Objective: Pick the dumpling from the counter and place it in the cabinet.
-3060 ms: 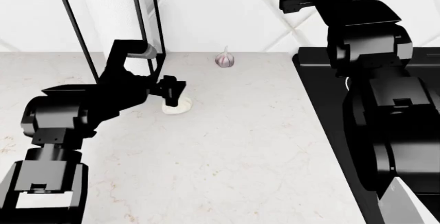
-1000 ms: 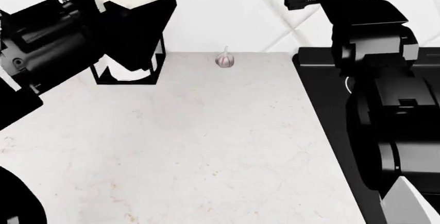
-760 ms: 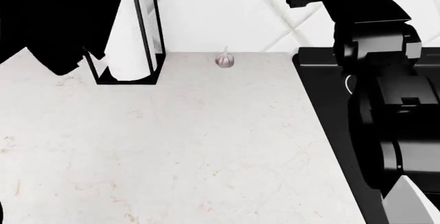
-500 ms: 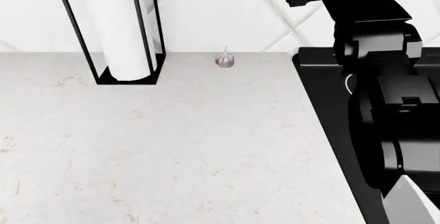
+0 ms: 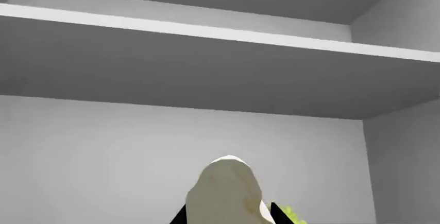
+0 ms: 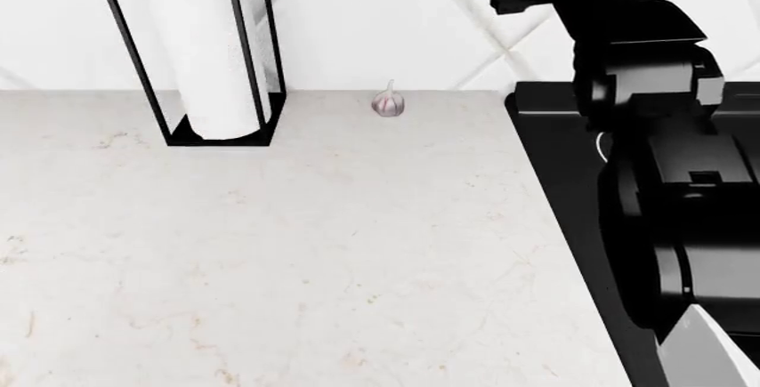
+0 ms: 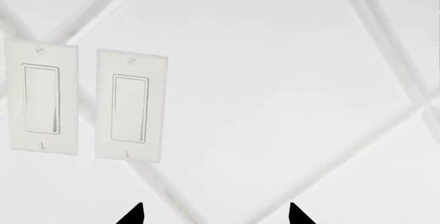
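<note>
In the left wrist view the cream-white dumpling (image 5: 223, 188) sits between the two black fingertips of my left gripper (image 5: 227, 220), which is shut on it. It is held up in front of the grey cabinet interior, below a shelf (image 5: 206, 31) and facing the back wall. The left arm is out of the head view. The white counter (image 6: 333, 253) has no dumpling on it. My right gripper (image 7: 214, 216) is open and empty, raised and facing the tiled wall; its arm (image 6: 642, 93) stands at the right of the head view.
A pinkish garlic bulb (image 6: 389, 102) lies at the back of the counter. A black-framed paper towel holder (image 6: 202, 49) stands at the back left. The black stovetop (image 6: 570, 165) is at the right. Two wall switches (image 7: 86, 103) face the right gripper. Something green (image 5: 294, 214) shows low in the cabinet.
My left gripper closed on the dumpling on the counter, lifted it and rose out of the head view. The right arm has barely moved.
</note>
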Controlling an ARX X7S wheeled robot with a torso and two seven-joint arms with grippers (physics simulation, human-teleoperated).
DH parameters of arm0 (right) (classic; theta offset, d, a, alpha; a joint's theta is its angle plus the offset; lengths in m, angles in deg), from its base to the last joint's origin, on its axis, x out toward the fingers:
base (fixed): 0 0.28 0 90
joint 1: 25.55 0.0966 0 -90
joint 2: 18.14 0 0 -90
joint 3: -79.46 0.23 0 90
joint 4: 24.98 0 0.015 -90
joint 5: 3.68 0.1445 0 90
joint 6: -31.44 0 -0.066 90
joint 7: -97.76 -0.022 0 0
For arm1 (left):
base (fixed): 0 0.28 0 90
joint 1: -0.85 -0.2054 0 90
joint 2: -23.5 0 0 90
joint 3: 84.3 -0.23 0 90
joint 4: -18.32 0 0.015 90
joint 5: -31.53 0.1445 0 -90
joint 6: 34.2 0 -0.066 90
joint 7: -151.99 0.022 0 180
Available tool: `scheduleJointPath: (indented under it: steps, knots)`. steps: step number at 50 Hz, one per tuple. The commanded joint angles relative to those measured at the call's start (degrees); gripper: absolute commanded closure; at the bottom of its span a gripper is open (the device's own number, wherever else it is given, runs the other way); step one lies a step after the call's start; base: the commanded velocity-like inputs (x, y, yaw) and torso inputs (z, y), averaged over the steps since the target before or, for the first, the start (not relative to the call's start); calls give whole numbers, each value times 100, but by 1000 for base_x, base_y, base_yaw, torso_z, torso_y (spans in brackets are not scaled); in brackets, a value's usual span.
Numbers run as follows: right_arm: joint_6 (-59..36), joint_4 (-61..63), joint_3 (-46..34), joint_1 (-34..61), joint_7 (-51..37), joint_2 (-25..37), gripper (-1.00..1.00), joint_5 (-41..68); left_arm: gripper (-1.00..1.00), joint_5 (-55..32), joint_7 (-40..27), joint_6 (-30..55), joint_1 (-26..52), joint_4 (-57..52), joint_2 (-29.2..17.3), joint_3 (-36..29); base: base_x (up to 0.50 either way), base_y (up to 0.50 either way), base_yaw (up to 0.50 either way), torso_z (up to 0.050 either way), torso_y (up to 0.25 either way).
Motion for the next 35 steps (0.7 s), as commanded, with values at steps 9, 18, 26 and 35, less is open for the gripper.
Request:
scheduleJointPath:
  steps: [9,18,26,35]
  knots:
    - [180,1,40,-146,121,69,-100,50,100,3526,496,-2285,1253,6235,1821,-434,0,0,0,0,0]
    - [269,-4,82,-298,148,73,-100,59,100,5517,213,-1867,660,6235,1948,576,0,0,0,0,0]
    - [285,144,160,-323,290,110,-100,147,100,6200,1384,-1163,317,6235,2313,183,0,0,0,0,0]
    - [-83,880,158,-620,349,118,-100,208,-100,6113,1895,-1373,633,6236,2503,61,0,0,0,0,0]
